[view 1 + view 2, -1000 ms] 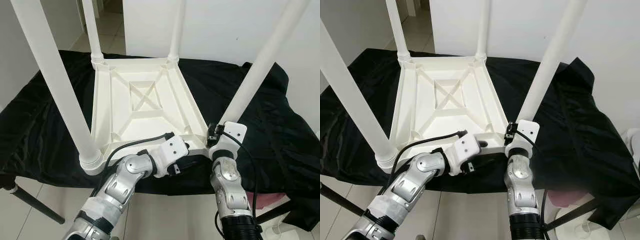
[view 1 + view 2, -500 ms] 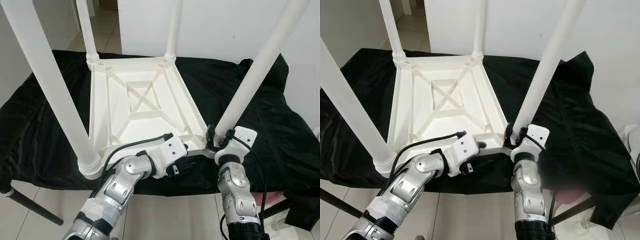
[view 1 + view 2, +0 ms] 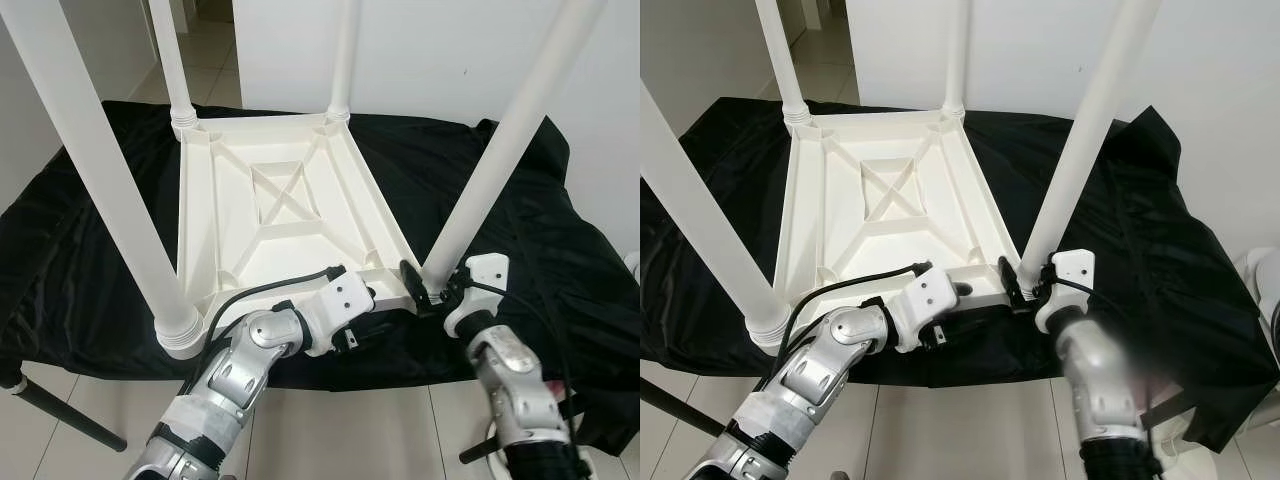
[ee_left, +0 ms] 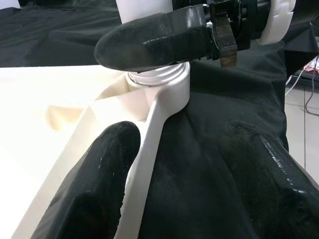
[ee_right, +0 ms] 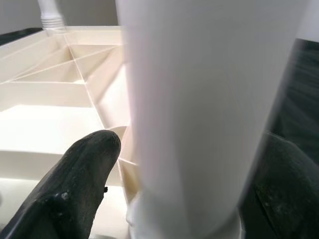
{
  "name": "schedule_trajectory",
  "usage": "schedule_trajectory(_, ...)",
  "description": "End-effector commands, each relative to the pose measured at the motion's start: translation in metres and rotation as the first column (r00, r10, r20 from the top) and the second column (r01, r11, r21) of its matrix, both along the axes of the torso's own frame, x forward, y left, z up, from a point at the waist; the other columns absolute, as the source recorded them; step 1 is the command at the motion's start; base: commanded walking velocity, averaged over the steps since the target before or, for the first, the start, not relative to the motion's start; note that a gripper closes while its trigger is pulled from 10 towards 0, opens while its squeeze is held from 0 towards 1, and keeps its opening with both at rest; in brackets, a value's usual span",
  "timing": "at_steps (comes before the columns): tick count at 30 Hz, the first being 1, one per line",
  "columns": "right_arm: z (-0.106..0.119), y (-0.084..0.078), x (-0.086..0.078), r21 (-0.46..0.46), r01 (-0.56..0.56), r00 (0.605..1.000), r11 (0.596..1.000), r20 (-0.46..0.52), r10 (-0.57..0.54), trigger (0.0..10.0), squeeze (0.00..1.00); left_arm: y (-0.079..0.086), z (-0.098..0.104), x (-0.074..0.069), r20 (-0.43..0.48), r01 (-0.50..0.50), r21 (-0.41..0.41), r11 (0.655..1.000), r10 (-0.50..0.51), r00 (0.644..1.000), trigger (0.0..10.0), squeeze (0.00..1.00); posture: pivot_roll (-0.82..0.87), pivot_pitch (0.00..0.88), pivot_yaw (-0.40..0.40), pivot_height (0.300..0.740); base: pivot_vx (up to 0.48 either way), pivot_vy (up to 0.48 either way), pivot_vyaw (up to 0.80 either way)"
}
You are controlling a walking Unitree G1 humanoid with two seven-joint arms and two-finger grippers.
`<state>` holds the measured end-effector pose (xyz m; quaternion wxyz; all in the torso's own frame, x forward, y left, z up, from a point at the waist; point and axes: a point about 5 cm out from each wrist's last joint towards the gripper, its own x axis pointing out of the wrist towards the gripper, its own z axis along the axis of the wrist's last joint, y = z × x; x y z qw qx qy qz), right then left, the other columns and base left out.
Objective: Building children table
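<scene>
Desk (image 3: pixel 90 240): draped in black cloth, carrying the whole assembly.

Children's table (image 3: pixel 280 215): white plastic, lying upside down at the desk's middle, near edge reaching the desk's front edge. All four legs stand in their corner sockets.

Front-right leg (image 3: pixel 495 165): upright in its collar at the desk's front edge.

Right gripper (image 3: pixel 428 292): jaws open around the base of the front-right leg. In the last second its wrist has swung outward to the right.

Left gripper (image 3: pixel 372 322): jaws wide, straddling the tabletop's front rim just beside that socket, seemingly steadying it.

Judgement: assembly near complete; final tightening under way.
</scene>
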<state>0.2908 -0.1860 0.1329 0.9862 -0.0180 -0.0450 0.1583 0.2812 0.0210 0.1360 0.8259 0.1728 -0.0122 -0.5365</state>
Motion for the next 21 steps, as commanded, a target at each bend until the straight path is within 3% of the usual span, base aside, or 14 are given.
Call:
schedule_trajectory(1, 0.000, 0.000, 0.003, -0.045, -0.048, 0.999, 0.998, 0.002, 0.049, 10.0, 0.00, 0.001, 0.002, 0.004, 0.017, -0.049, -0.001, 0.999, 0.049, 0.999, 10.0, 0.00, -0.04, 0.045, -0.033, 0.740, 0.000, 0.000, 0.00)
schedule_trajectory(5, 0.001, -0.002, 0.007, -0.073, -0.086, 0.996, 0.994, 0.002, 0.086, 10.0, 0.00, 0.001, 0.003, 0.005, 0.021, -0.051, -0.003, 0.999, 0.051, 0.998, 10.0, 0.00, -0.04, 0.048, -0.036, 0.740, 0.000, 0.000, 0.00)
schedule_trajectory(6, 0.001, -0.004, 0.014, -0.100, -0.135, 0.991, 0.986, -0.013, 0.134, 4.7, 0.00, 0.000, 0.004, 0.005, 0.024, -0.055, -0.006, 0.998, 0.056, 0.998, 10.0, 0.00, -0.03, 0.049, -0.037, 0.740, 0.000, 0.000, 0.00)
schedule_trajectory(7, 0.001, -0.004, 0.014, -0.100, -0.135, 0.991, 0.986, -0.013, 0.134, 4.7, 0.00, 0.000, 0.004, 0.005, 0.024, -0.055, -0.006, 0.998, 0.056, 0.998, 10.0, 0.00, -0.03, 0.049, -0.037, 0.740, 0.000, 0.000, 0.00)
schedule_trajectory(8, 0.001, -0.005, 0.015, -0.106, -0.151, 0.989, 0.983, -0.018, 0.150, 4.0, 0.00, 0.000, 0.005, 0.006, 0.025, -0.057, -0.006, 0.998, 0.057, 0.998, 10.0, 0.00, -0.03, 0.049, -0.039, 0.740, 0.000, 0.000, 0.00)
schedule_trajectory(9, 0.000, -0.006, 0.017, -0.113, -0.160, 0.987, 0.981, -0.024, 0.158, 1.6, 0.00, 0.001, 0.005, 0.006, 0.025, -0.060, -0.007, 0.998, 0.060, 0.998, 10.0, 0.00, -0.03, 0.049, -0.042, 0.740, 0.000, 0.000, 0.00)
schedule_trajectory(11, 0.000, -0.007, 0.018, -0.118, -0.171, 0.985, 0.978, -0.028, 0.168, 1.6, 0.00, 0.001, 0.005, 0.006, 0.024, -0.062, -0.008, 0.998, 0.062, 0.998, 10.0, 0.00, -0.03, 0.049, -0.042, 0.740, 0.000, 0.000, 0.00)
schedule_trajectory(12, -0.002, -0.008, 0.019, -0.123, -0.183, 0.983, 0.975, -0.038, 0.180, 0.0, 0.00, 0.001, 0.005, 0.006, 0.024, -0.066, -0.010, 0.998, 0.066, 0.998, 10.0, 0.00, -0.03, 0.047, -0.045, 0.740, 0.000, 0.000, 0.00)
schedule_trajectory(20, -0.009, -0.012, 0.020, -0.129, -0.200, 0.979, 0.971, -0.062, 0.193, 0.0, 0.00, 0.002, 0.005, 0.006, 0.024, -0.074, -0.014, 0.997, 0.074, 0.997, 10.0, 0.00, -0.02, 0.048, -0.048, 0.740, 0.000, 0.000, 0.00)
schedule_trajectory(21, -0.011, -0.013, 0.019, -0.117, -0.195, 0.980, 0.974, -0.068, 0.188, 4.4, 0.00, 0.002, 0.005, 0.006, 0.024, -0.075, -0.013, 0.997, 0.075, 0.997, 10.0, 0.00, -0.03, 0.049, -0.045, 0.740, 0.000, 0.000, 0.00)
